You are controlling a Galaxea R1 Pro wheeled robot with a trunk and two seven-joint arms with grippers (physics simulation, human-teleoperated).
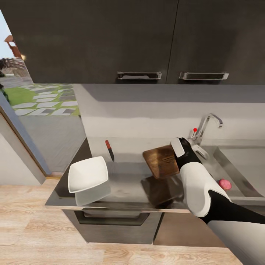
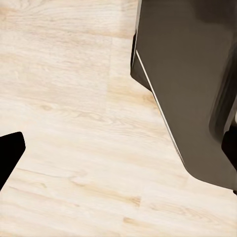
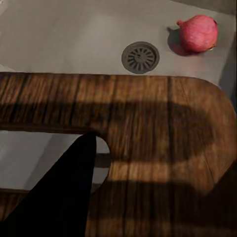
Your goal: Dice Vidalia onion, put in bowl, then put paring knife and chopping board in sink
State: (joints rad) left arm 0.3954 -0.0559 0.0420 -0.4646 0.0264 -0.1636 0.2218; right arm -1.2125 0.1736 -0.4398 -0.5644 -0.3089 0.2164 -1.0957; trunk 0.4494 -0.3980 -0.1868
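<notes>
Vidalia onion (image 1: 225, 184) sits in the sink (image 1: 235, 162) basin, on the floor near the front wall; in the right wrist view it lies just beyond the round drain (image 3: 140, 57). Chopping board (image 1: 161, 161) is lifted off the counter (image 1: 125, 184), tilted, its shadow on the surface below. Right tool (image 1: 177, 148) clamps the board at the slot-handle end; one dark finger (image 3: 59, 197) passes through the slot in the wrist view, board edge hanging over the basin. Paring knife (image 1: 109, 149) lies flat on the counter toward the back, left of the board, apart from it. White bowl (image 1: 88, 174) stands at the counter's left front corner, close to the knife. Chrome tap (image 1: 207, 127) with red knob behind the sink. Left tool (image 2: 10, 155): a dark finger over the wooden floor (image 2: 74, 123) beside a dark cabinet side; can't tell if open or closed.
</notes>
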